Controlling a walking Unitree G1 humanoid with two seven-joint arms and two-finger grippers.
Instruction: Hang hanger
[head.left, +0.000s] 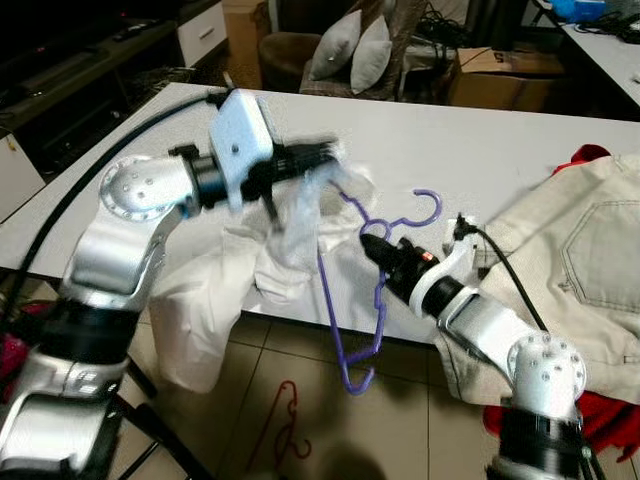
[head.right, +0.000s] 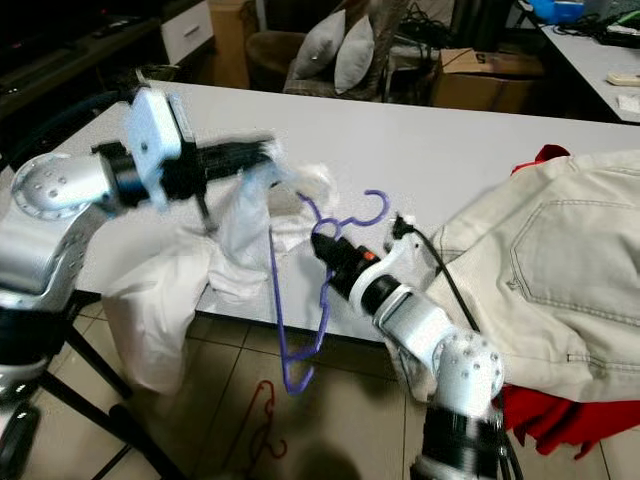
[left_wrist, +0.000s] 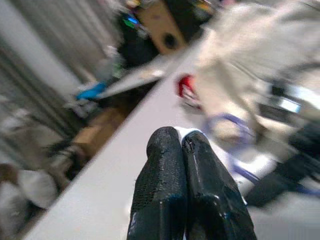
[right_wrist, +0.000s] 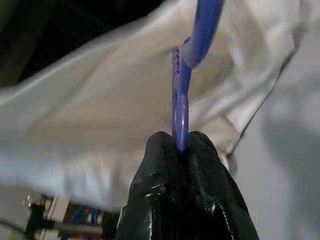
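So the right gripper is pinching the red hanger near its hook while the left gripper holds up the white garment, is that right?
Not quite: the hanger in the right gripper is purple, not red, as the right wrist view shows close up. A red hanger lies on the floor, untouched. The rest holds: the left gripper is shut on the white garment.

The room is dim and unevenly lit, and the white table (head.left: 480, 150) shines pale with no hard glare. The left gripper (head.left: 325, 155) and the shirt (head.left: 300, 215) it holds are smeared by motion blur. Both wrist views are fuzzy behind the sharp black fingers (left_wrist: 165, 190).
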